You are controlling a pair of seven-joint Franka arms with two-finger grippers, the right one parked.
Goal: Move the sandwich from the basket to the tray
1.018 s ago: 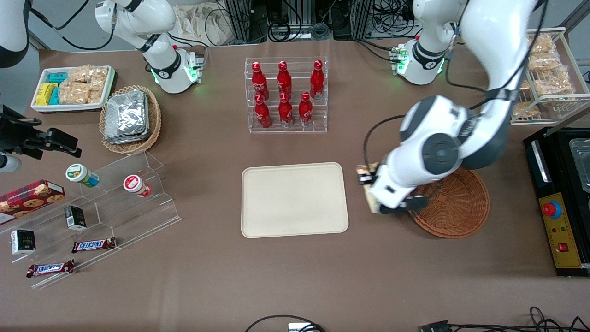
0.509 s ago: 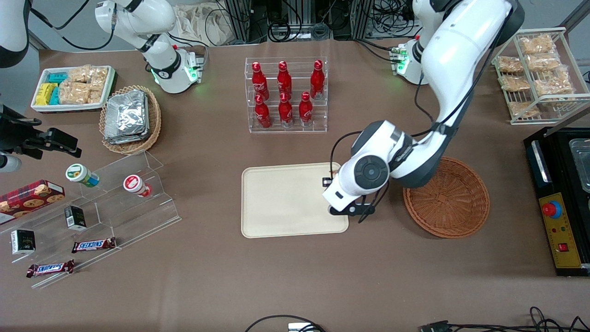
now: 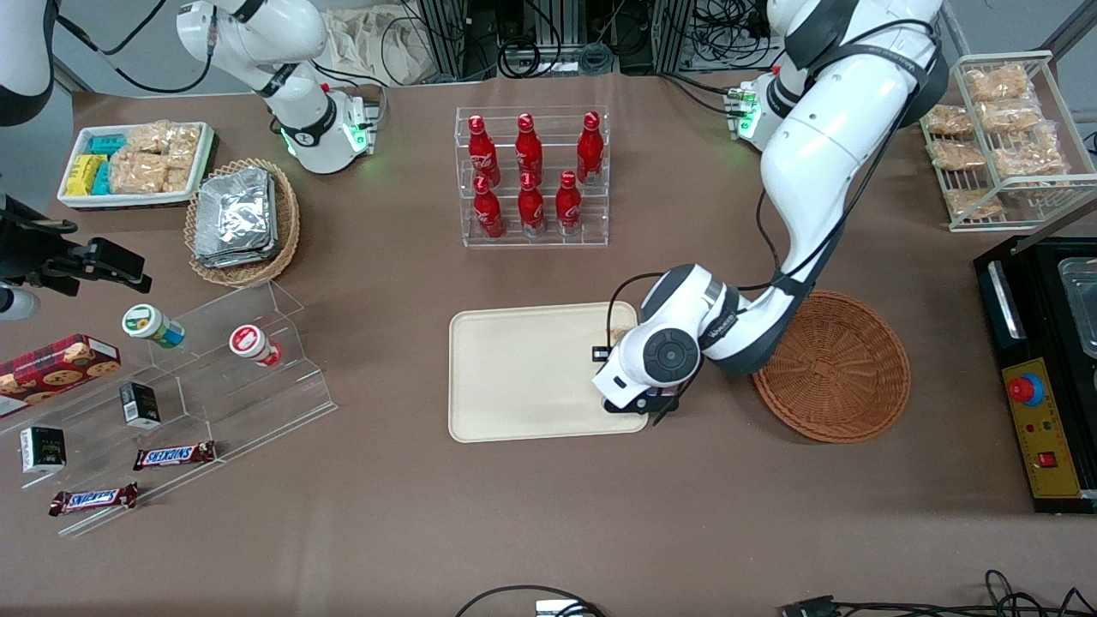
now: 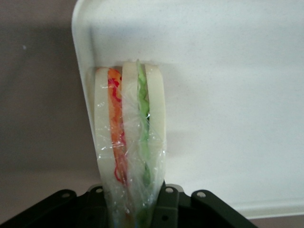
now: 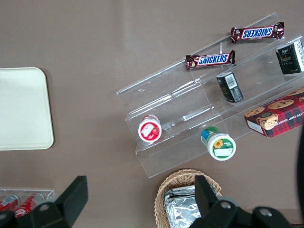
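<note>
Gripper [image 4: 135, 209] loosening its hold on the wrapped sandwich [image 4: 129, 142], now w/ it over the tray [image 3: 514, 377] corner nearest the basket [image 3: 844, 377]. Half a sec ago it hung higher by the rim. Basket's empty, carry's basically done; lowering and full release look next.

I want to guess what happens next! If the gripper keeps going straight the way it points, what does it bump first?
Probably the tray. The gripper points down at it, holding the sandwich, whose tip would likely touch near the rim first.
</note>
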